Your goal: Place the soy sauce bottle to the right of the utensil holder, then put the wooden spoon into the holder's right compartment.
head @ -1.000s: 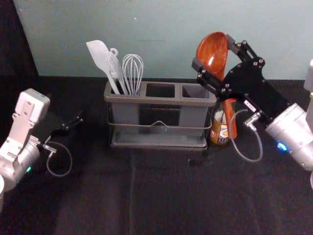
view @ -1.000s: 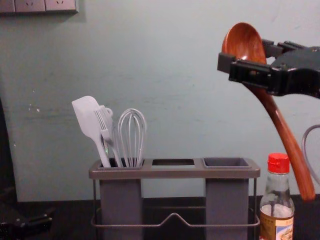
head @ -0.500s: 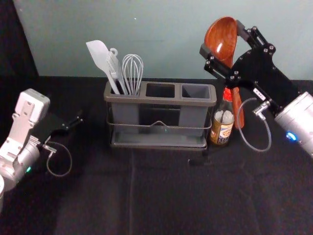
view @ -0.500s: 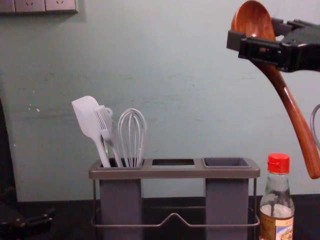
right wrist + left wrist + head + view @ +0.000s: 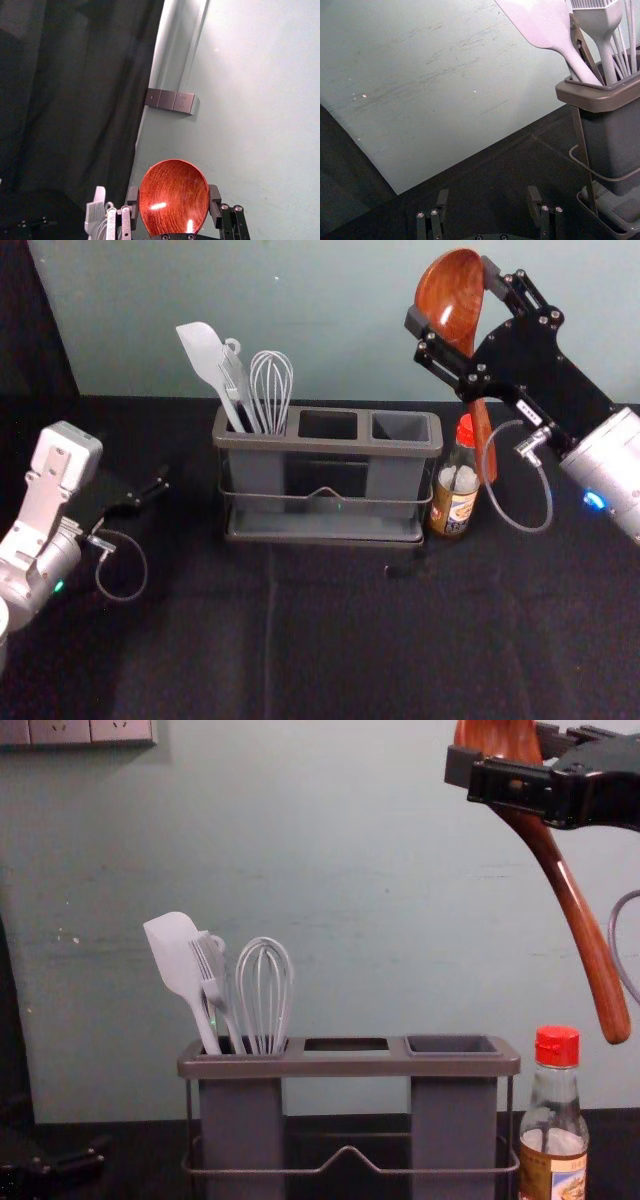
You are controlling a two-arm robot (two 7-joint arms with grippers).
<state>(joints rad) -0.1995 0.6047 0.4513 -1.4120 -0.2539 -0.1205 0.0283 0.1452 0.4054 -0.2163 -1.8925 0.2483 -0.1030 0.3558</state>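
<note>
High at the right, my right gripper (image 5: 448,302) is shut on the bowl of the wooden spoon (image 5: 449,300), whose handle hangs down, tilted. In the right wrist view the gripper (image 5: 173,200) pinches the spoon bowl (image 5: 172,197) from both sides. The soy sauce bottle (image 5: 556,1120) stands upright just right of the utensil holder (image 5: 350,1066), below the handle's end and apart from it. The holder's right compartment (image 5: 401,427) holds nothing. My left gripper (image 5: 160,485) is parked at the left, open in the left wrist view (image 5: 487,202).
A spatula (image 5: 180,960), a brush or fork-like utensil and a whisk (image 5: 265,995) stand in the holder's left compartment. Behind the dark table (image 5: 330,640) rises a pale wall with switches (image 5: 90,730) at the upper left.
My right gripper has risen with the spoon. The spoon's handle has lifted from beside the bottle to above it. Left arm, holder and bottle have stayed put.
</note>
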